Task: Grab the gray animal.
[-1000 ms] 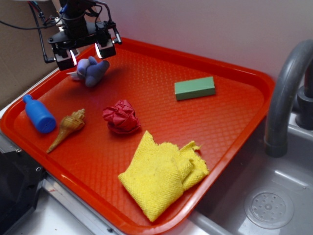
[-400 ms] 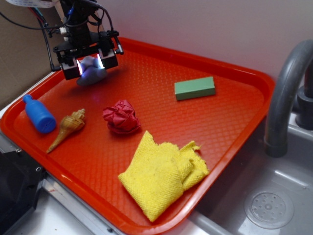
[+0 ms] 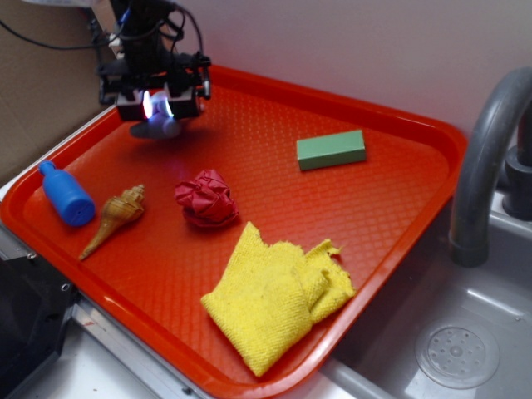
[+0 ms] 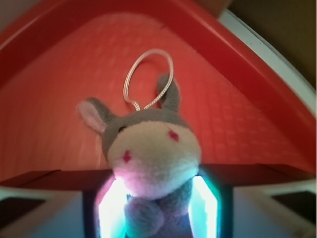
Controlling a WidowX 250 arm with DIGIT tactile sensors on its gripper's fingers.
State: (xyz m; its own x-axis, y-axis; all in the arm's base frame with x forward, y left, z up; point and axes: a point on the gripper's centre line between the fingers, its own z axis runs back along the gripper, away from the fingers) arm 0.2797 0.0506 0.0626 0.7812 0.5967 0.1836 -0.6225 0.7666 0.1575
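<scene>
The gray animal is a small plush at the far left corner of the red tray. My gripper stands straight over it, its lit pads closed against the toy's sides. In the wrist view the gray animal shows a whitish face, two gray ears and a cord loop, and its body sits pinched between the glowing pads of my gripper. The toy's lower half is hidden behind the fingers, and the tray floor lies under it.
On the tray lie a blue bottle, a tan seashell, a red paper ball, a green block and a yellow cloth. A gray faucet and sink stand to the right.
The gripper came down over the gray animal and its fingers drew together from wide apart until they pressed on the toy. The toy shifted slightly toward the tray's back.
</scene>
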